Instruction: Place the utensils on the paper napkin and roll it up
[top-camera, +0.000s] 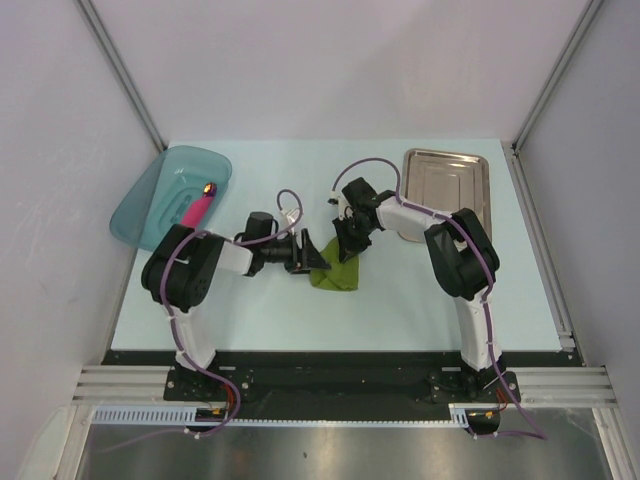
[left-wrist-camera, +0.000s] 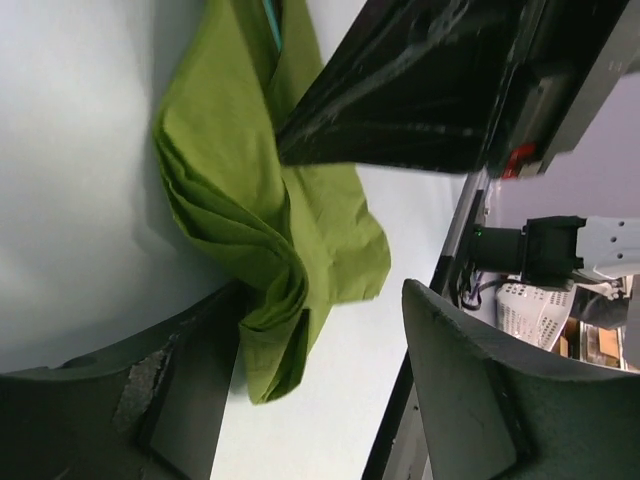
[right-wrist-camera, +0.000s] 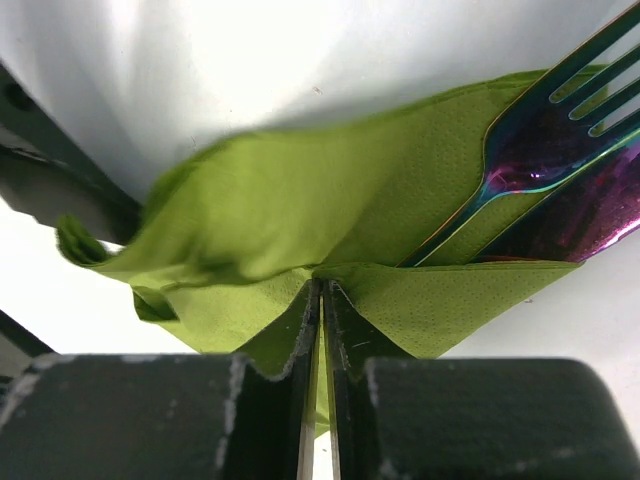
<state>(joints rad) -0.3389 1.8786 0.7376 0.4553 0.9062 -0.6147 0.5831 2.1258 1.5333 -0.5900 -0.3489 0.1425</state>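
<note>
The olive-green paper napkin (top-camera: 336, 273) lies crumpled and partly folded on the table between the two arms. In the right wrist view the napkin (right-wrist-camera: 290, 200) wraps two iridescent utensils: a fork (right-wrist-camera: 540, 140) and a second piece (right-wrist-camera: 585, 220) beside it, both sticking out at the upper right. My right gripper (right-wrist-camera: 321, 295) is shut on a fold of the napkin. My left gripper (left-wrist-camera: 325, 305) stands open, and the napkin's folded end (left-wrist-camera: 275, 340) lies against its left finger without being pinched. The right gripper's dark body (left-wrist-camera: 420, 90) hangs just above the napkin there.
A silver metal tray (top-camera: 447, 180) sits at the back right. A teal translucent tub (top-camera: 165, 195) at the back left holds a thick pink bar (top-camera: 196, 208). Grey walls and metal rails close in the table on both sides.
</note>
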